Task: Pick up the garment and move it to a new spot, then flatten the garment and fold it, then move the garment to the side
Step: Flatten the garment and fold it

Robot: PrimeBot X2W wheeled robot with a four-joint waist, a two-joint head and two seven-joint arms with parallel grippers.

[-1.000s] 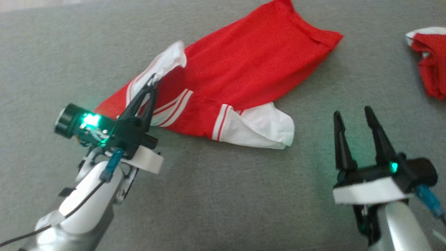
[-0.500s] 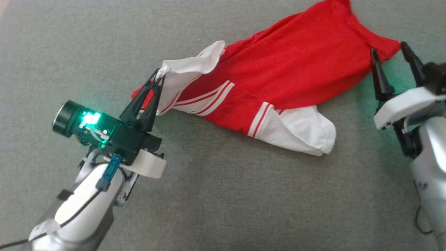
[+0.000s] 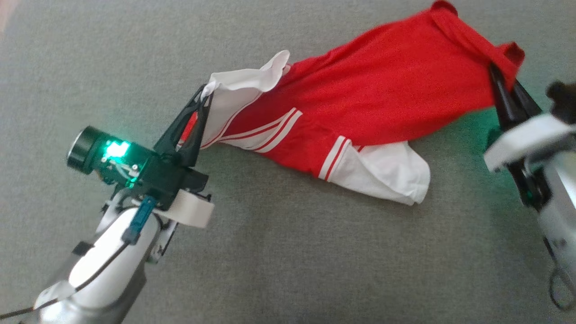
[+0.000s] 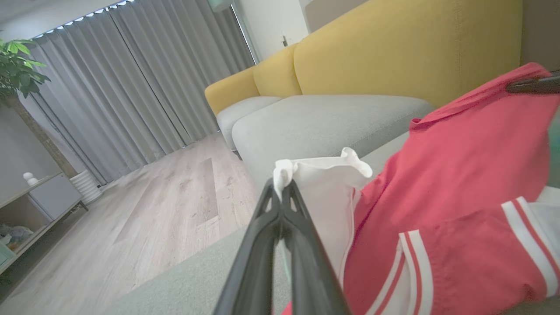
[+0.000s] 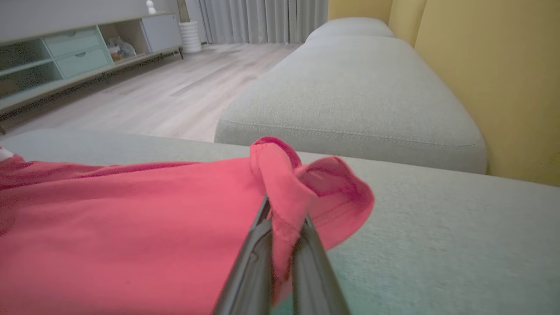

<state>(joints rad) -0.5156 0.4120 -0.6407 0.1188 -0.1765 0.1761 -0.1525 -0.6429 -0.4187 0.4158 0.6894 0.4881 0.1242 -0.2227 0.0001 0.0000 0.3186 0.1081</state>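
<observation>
Garment: red jersey [image 3: 382, 94] with white sleeves, slung between the two tools; its middle sags onto the grey sofa seat [image 3: 288, 270] below them.
Left tool: [image 3: 201, 96] clenched on the edge of one white sleeve [image 3: 243, 85], fingers pressed together.
Right tool: [image 3: 495, 74] clenched on the red hem corner [image 3: 510, 51], with a roll of cloth pinched between its fingers.
Done: both ends look gripped and partly raised, so the pick-up seems to be under way.
Left to do: by my reading, nearly everything: carrying it to a new spot, flattening, folding, moving it aside.
Head view: takes in both grips at once, and the other sleeve [image 3: 387, 173] lying crumpled on the seat, nearer the robot than either grip.
Left wrist view: close on the pinch at the white edge [image 4: 282, 188]; beyond it are the far red corner with a dark finger of the right tool [image 4: 533, 84], the yellow backrest [image 4: 393, 52] and grey curtains [image 4: 131, 78].
Right wrist view: shows how the hem [image 5: 284, 183] folds over the fingertips, which the head view leaves small and blurred.
</observation>
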